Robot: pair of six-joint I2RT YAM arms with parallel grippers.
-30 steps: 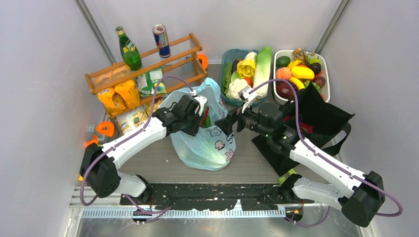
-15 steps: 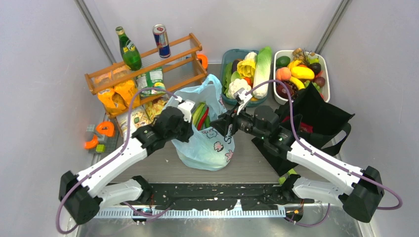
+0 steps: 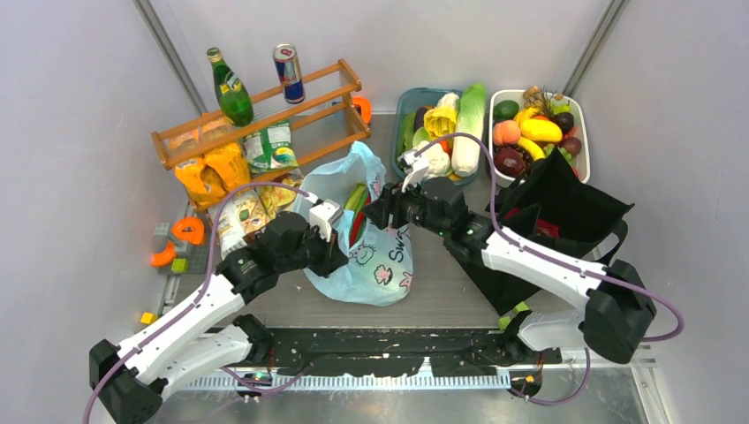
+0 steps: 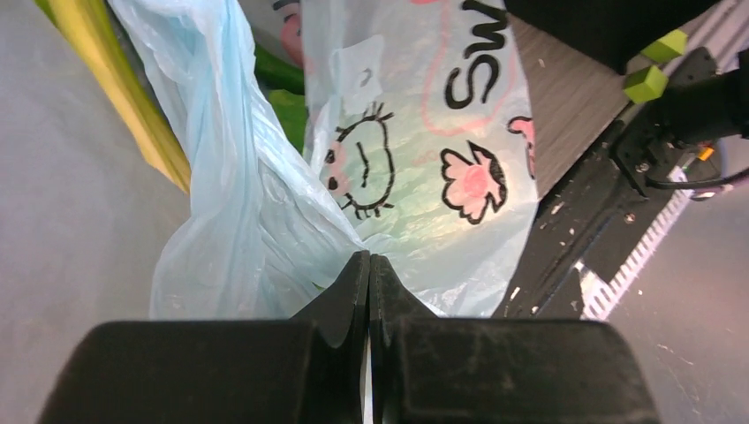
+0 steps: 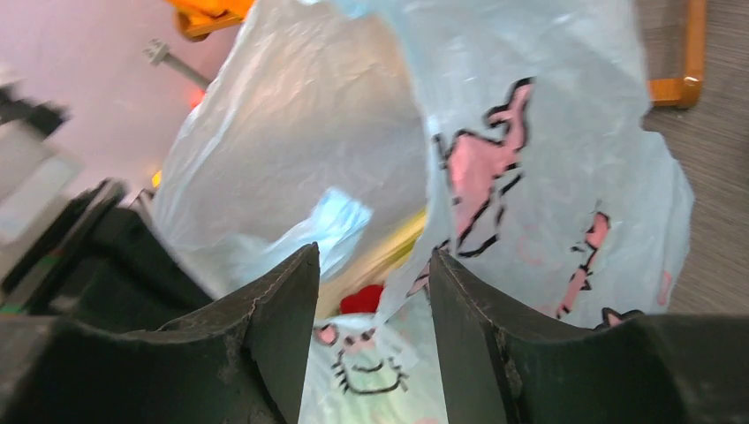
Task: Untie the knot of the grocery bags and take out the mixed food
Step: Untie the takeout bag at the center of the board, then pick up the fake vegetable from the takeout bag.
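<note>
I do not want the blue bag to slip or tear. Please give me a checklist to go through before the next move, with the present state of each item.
1. Left tool shut on the light-blue bag at its rim: ok.
2. Right tool placed around the opposite rim: ok.
3. Right tool closed on that rim: not ok, its jaws stand apart.
4. Bag mouth open, green and red food showing: ok.
5. Bag steady on the table: cannot tell.

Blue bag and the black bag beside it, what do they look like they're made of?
The blue bag looks like thin glossy plastic film: translucent, finely crinkled, contents showing through. The black bag looks like matte fabric: opaque, no shine, holding stiff folds; weave too small to tell.
</note>
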